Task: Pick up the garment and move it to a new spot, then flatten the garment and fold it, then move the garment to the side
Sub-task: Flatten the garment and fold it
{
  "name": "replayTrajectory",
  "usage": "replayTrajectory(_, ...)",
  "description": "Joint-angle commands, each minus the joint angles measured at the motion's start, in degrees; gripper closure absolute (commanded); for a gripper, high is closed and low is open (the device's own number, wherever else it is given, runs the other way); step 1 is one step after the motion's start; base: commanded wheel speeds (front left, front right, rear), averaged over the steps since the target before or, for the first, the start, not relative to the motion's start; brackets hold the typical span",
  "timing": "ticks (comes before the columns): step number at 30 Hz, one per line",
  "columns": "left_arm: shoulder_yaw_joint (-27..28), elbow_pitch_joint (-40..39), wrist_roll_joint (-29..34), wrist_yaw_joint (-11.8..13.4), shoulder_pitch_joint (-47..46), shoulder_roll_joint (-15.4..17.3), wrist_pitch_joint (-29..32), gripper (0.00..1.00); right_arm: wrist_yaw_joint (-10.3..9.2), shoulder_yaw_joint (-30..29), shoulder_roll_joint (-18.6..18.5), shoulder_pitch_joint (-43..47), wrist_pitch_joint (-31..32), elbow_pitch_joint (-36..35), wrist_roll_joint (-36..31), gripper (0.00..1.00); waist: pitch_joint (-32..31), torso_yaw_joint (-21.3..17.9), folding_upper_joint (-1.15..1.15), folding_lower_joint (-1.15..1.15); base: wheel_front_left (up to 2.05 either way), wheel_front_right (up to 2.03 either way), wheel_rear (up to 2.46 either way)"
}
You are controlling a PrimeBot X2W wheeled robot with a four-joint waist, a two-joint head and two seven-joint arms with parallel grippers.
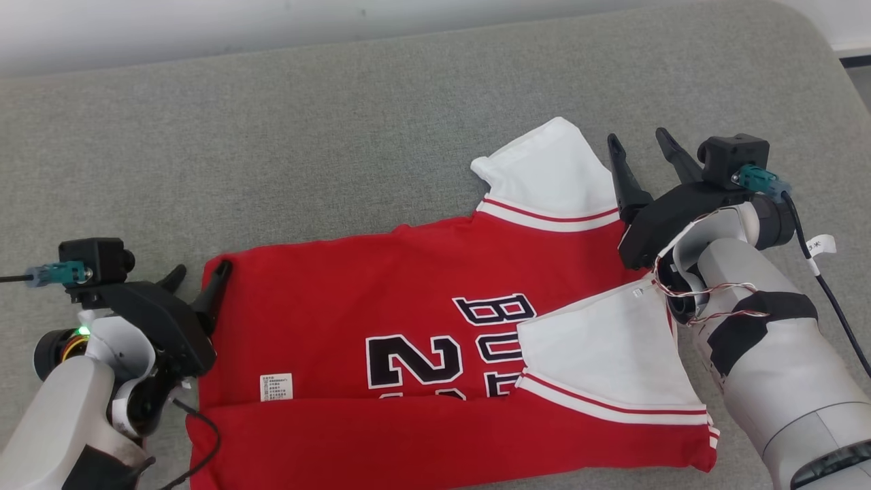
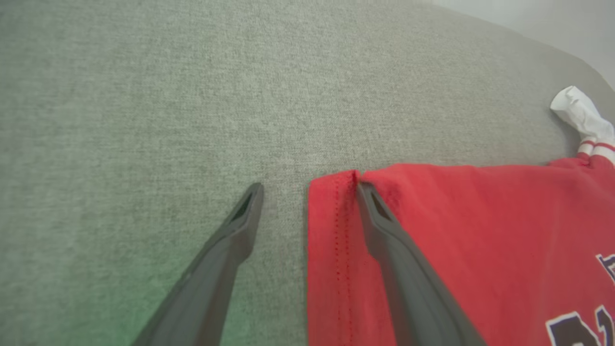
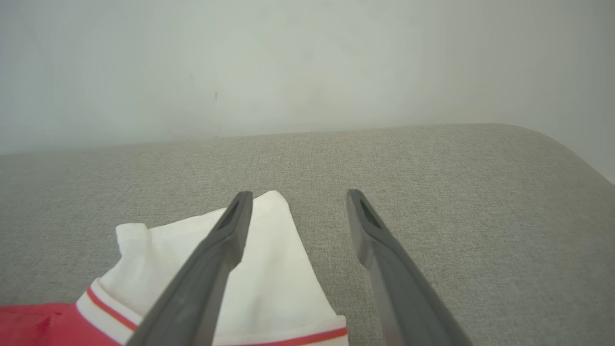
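Observation:
The garment (image 1: 408,327) is a red jersey with white sleeves and dark lettering, lying spread on the grey cushion with its near edge folded up over the front. My left gripper (image 1: 201,279) stands open at the jersey's far left corner; one finger rests over the red hem (image 2: 336,226), the other over bare cushion. My right gripper (image 1: 643,146) is open beside the far white sleeve (image 1: 551,170), one finger above the sleeve (image 3: 274,269) and one over the cushion. Nothing is held in either.
The grey fabric cushion (image 1: 306,136) stretches wide behind and to the left of the jersey. A pale wall (image 3: 307,62) rises past its far edge. The cushion's rounded right corner (image 1: 810,41) lies beyond my right arm.

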Motion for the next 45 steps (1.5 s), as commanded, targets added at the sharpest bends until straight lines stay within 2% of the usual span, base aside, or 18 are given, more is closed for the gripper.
replayTrajectory(1, 0.0, 0.7, -0.2, 0.0, -0.3, -0.5, 0.2, 0.00, -0.14, 0.6, 0.3, -0.7, -0.3, 0.3, 0.2, 0.00, 0.4, -0.3, -0.01, 0.00, 0.00, 0.00, 0.00)
replayTrajectory(7, -0.3, 1.9, -3.1, -0.1, -0.5, -2.1, 2.8, 0.00, -0.14, 3.2, -0.1, -2.4, -0.6, 1.6, 1.0, 0.00, 0.9, 0.0, -0.01, 0.00, 0.00, 0.00, 0.00)
replayTrajectory(8, -0.3, 1.9, -3.4, -0.1, -0.4, -2.3, 3.2, 0.16, -0.14, 3.5, -0.2, -2.7, -0.6, 1.9, 1.2, 0.00, 1.0, 0.2, -0.01, 0.00, 0.00, 0.00, 0.00)
replayTrajectory(9, -0.3, 1.9, -3.6, -0.1, -0.4, -2.6, 3.5, 0.54, -0.14, 3.9, -0.4, -3.0, -0.6, 2.2, 1.2, 0.00, 1.2, 0.4, -0.01, 0.00, 0.00, 0.00, 0.00)
replayTrajectory(10, -0.4, 1.7, -3.7, -0.1, -0.4, -2.8, 3.7, 0.85, -0.14, 4.3, -0.5, -3.5, -0.6, 2.4, 1.2, 0.00, 1.4, 0.7, -0.01, 0.00, 0.00, 0.00, 0.00)
replayTrajectory(11, -0.5, 1.5, -3.9, -0.2, -0.5, -2.8, 3.6, 1.00, -0.14, 4.6, -0.6, -4.0, -0.7, 2.8, 1.2, 0.00, 1.7, 0.9, -0.01, 0.00, 0.00, 0.00, 0.00)
replayTrajectory(17, 1.2, -3.2, -3.6, 0.0, -0.2, -2.4, -2.0, 1.00, -0.14, 6.4, -1.5, -7.2, 0.8, 5.3, 1.8, 0.00, 3.1, 2.6, -0.01, 0.00, 0.00, 0.00, 0.00)
replayTrajectory(22, 0.6, -9.1, -1.5, 1.1, 1.6, -2.7, -5.9, 1.00, -0.14, 7.7, -2.1, -9.8, 5.2, 7.6, 2.7, 0.00, 4.4, 4.6, -0.01, 0.00, 0.00, 0.00, 0.00)
replayTrajectory(29, -1.0, -13.7, 0.7, 2.4, 3.1, -3.1, -7.1, 1.00, -0.14, 9.0, -3.4, -12.0, 9.2, 9.7, 3.0, 0.00, 6.1, 7.2, -0.01, 0.00, 0.00, 0.00, 0.00)
replayTrajectory(41, -2.7, -15.1, 2.3, 2.3, 1.0, -4.9, -9.6, 1.00, -0.14, 9.1, -5.3, -14.5, 13.9, 11.6, 2.5, 0.00, 8.6, 9.8, -0.01, 0.00, 0.00, 0.00, 0.00)
replayTrajectory(42, -2.7, -15.0, 2.4, 2.2, 0.8, -5.0, -9.8, 1.00, -0.14, 9.0, -5.2, -14.6, 14.5, 11.7, 2.5, 0.34, 8.8, 10.0, -0.01, 0.00, 0.00, 0.00, 0.00)
replayTrajectory(43, -2.7, -15.0, 2.5, 2.2, 0.7, -5.0, -10.0, 1.00, -0.14, 9.4, -5.1, -14.8, 15.1, 11.8, 2.0, 0.63, 8.9, 10.1, -0.01, 0.00, 0.00, 0.00, 0.00)
replayTrajectory(44, -2.7, -14.9, 2.6, 2.3, 0.5, -4.8, -10.1, 1.00, -0.14, 9.8, -5.0, -15.0, 15.9, 11.8, 1.5, 1.00, 9.0, 10.1, -0.01, 0.00, 0.00, 0.00, 0.00)
replayTrajectory(45, -2.7, -14.8, 2.7, 2.4, 0.4, -4.6, -10.3, 1.00, -0.14, 10.0, -5.0, -15.4, 16.3, 11.9, 1.2, 1.00, 9.1, 9.9, -0.01, 0.00, 0.00, 0.00, 0.00)
